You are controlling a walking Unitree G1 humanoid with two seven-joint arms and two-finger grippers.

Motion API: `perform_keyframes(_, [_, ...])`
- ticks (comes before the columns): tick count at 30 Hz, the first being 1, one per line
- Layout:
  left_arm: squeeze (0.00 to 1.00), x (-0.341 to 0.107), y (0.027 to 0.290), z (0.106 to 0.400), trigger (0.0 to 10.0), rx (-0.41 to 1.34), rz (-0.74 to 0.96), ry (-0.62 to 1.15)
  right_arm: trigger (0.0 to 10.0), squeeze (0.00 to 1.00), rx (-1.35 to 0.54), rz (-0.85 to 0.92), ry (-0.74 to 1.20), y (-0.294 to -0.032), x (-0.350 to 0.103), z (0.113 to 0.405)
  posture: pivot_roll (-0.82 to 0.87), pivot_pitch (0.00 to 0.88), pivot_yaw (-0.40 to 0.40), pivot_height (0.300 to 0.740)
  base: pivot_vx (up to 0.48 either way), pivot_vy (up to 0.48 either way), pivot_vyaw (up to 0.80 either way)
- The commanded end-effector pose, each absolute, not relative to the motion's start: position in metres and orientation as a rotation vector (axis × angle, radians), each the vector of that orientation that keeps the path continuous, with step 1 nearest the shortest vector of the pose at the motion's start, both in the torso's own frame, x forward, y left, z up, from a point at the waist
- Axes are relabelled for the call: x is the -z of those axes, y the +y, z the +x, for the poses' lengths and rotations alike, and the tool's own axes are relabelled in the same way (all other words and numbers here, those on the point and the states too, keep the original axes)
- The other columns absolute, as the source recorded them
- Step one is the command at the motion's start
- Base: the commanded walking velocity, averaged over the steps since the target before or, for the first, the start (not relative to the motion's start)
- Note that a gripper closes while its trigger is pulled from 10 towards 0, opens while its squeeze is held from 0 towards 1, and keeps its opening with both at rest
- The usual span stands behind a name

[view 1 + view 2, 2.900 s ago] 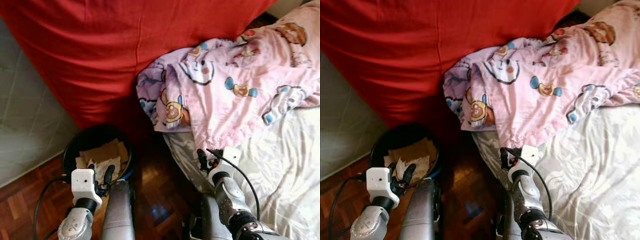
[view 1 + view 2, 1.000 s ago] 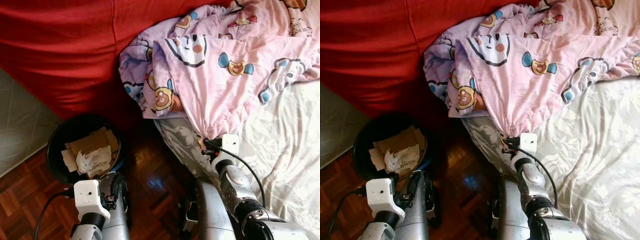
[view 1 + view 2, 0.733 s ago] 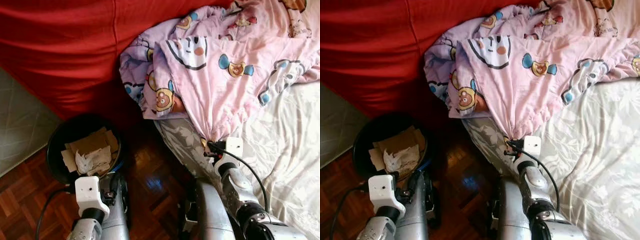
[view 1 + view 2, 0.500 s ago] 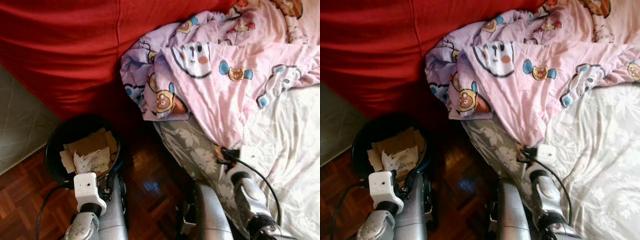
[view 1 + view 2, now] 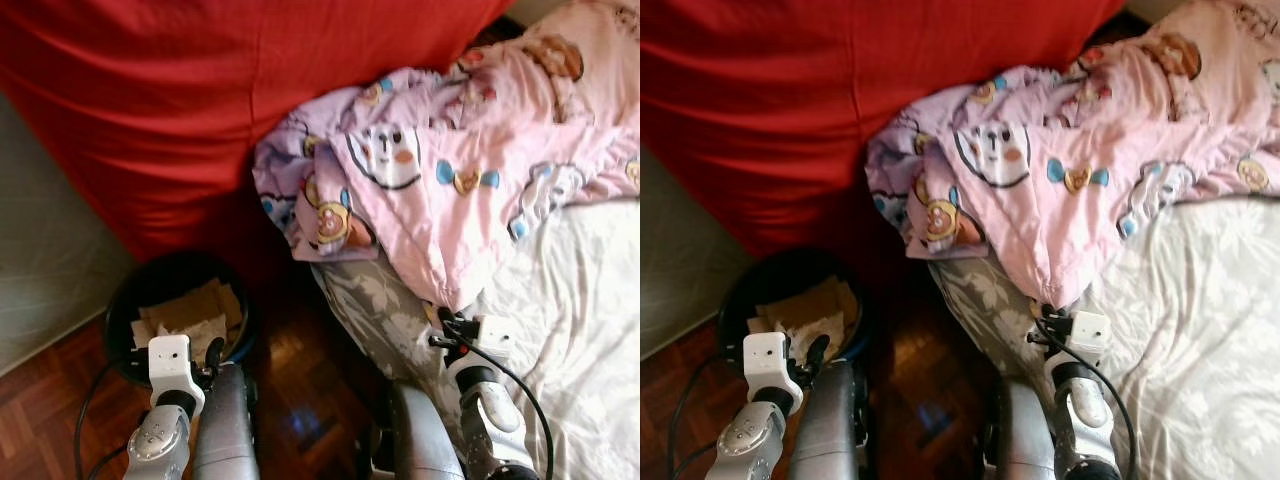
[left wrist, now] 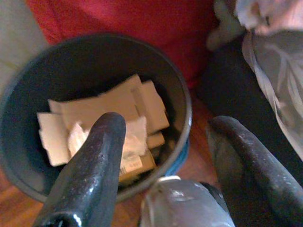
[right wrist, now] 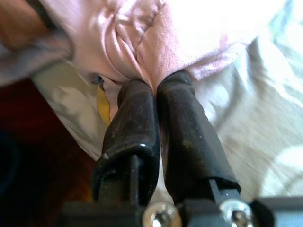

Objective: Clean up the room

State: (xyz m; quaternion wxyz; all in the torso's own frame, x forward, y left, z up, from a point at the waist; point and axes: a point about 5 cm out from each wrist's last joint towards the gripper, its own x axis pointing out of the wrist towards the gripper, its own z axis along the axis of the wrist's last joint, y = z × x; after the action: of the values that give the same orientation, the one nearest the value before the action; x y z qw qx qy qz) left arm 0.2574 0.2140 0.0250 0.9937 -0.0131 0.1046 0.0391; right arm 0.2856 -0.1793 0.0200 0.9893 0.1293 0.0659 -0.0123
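My right pincer (image 7: 155, 90) is clenched on the pink blanket (image 5: 470, 190), whose corner now points lower down the bed (image 5: 590, 330); left pincer (image 6: 165, 137) released above the bin (image 6: 182, 101).

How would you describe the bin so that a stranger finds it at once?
Start at the big red cover and look down to the wooden floor at its foot. The bin stands there, left of the bed: round, black, holding brown cardboard and crumpled paper.
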Motion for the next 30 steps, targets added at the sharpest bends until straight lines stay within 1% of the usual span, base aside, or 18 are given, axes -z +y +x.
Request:
perform_keyframes(1, [0.00,-0.013,0.219,0.248,10.0,-0.096,-0.030,0.259,10.0,0.00,0.049,0.270,0.154,-0.182,-0.012,0.277,0.11,0.133,-0.041,0.644,0.000,0.000,0.00])
perform_keyframes(3, [0.00,-0.007,0.221,0.248,10.0,-0.100,-0.030,0.280,10.0,0.00,0.055,0.276,0.158,-0.181,-0.012,0.276,0.11,0.116,-0.038,0.659,0.000,0.000,0.00])
perform_keyframes(7, [0.00,-0.001,0.222,0.247,10.0,-0.103,-0.035,0.301,10.0,0.00,0.057,0.280,0.156,-0.180,-0.013,0.277,0.12,0.109,-0.040,0.679,0.000,0.000,0.00])
perform_keyframes(12, [0.00,0.009,0.225,0.241,10.0,-0.118,-0.039,0.342,10.0,0.00,0.083,0.281,0.153,-0.186,-0.015,0.280,0.13,0.134,-0.048,0.714,0.000,0.000,0.00])
perform_keyframes(13, [0.00,0.009,0.225,0.241,10.0,-0.118,-0.039,0.342,10.0,0.00,0.083,0.281,0.153,-0.186,-0.015,0.280,0.13,0.134,-0.048,0.714,0.000,0.000,0.00])
perform_keyframes(17, [0.00,0.016,0.231,0.234,10.0,-0.139,-0.037,0.370,10.0,0.00,0.091,0.279,0.155,-0.188,-0.016,0.281,0.14,0.145,-0.052,0.739,0.000,0.000,0.00])
perform_keyframes(22, [0.00,0.026,0.233,0.226,10.0,-0.155,-0.034,0.414,10.0,0.00,0.087,0.277,0.160,-0.187,-0.016,0.282,0.14,0.150,-0.055,0.740,0.000,0.000,0.00])
perform_keyframes(30, [0.00,0.037,0.230,0.218,10.0,-0.138,-0.043,0.479,10.0,0.00,0.094,0.282,0.176,-0.186,-0.013,0.280,0.13,0.160,-0.054,0.740,0.000,0.000,0.00])
